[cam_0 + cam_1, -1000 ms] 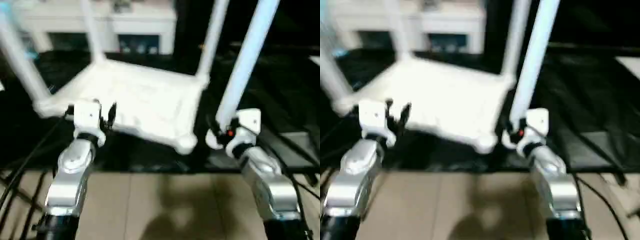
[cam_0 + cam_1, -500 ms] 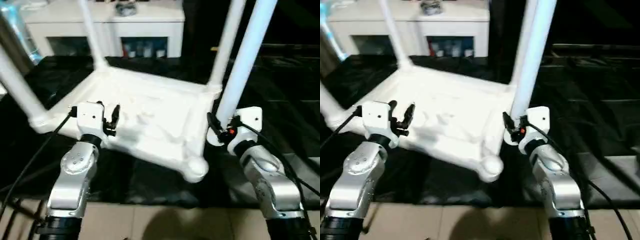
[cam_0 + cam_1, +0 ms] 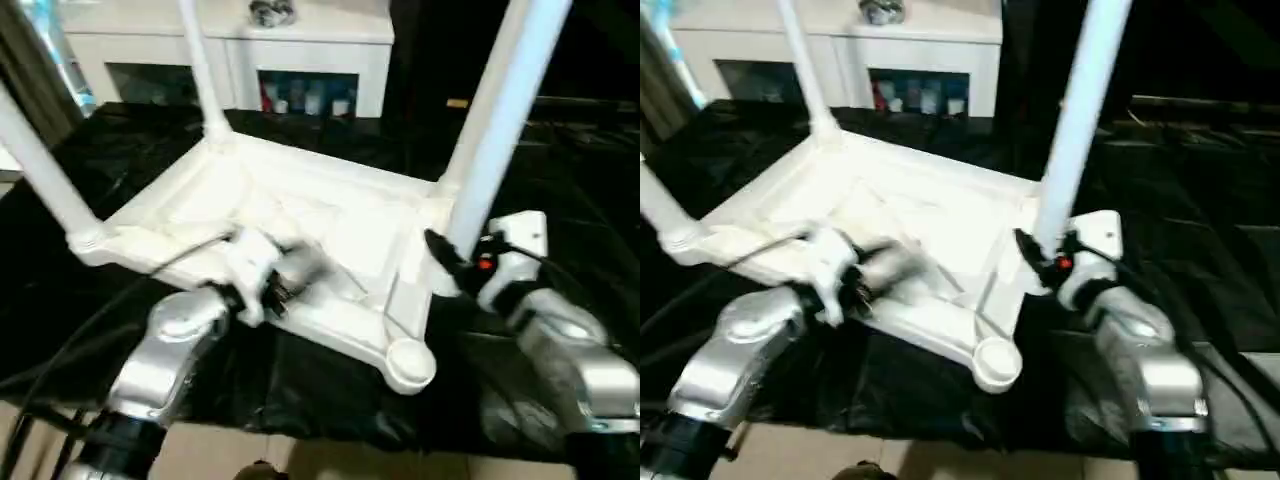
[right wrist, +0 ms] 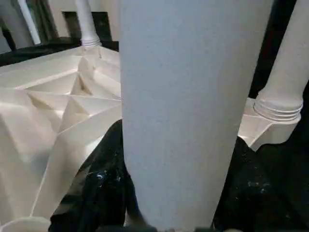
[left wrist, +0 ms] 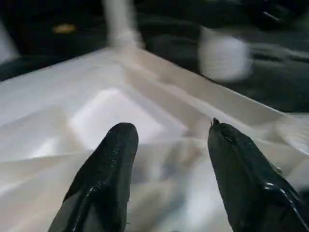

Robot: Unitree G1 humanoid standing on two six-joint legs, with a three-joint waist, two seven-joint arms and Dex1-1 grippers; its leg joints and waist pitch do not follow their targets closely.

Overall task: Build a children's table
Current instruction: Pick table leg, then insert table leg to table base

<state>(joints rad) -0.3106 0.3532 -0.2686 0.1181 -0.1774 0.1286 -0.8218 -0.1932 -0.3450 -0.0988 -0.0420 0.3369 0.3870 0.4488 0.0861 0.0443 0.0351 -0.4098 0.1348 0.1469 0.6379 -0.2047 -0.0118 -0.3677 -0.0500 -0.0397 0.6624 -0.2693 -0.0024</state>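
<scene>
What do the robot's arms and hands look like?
Shiny silver forearms with rounded joints end in white boxy wrists. Each gripper has two glossy black fingers. Black cables run along both arms, and the right gripper has a small red light beside it.

I saw a white ribbed tabletop with white legs on the black-covered work table; my forearms were silver, fingers glossy black.
</scene>
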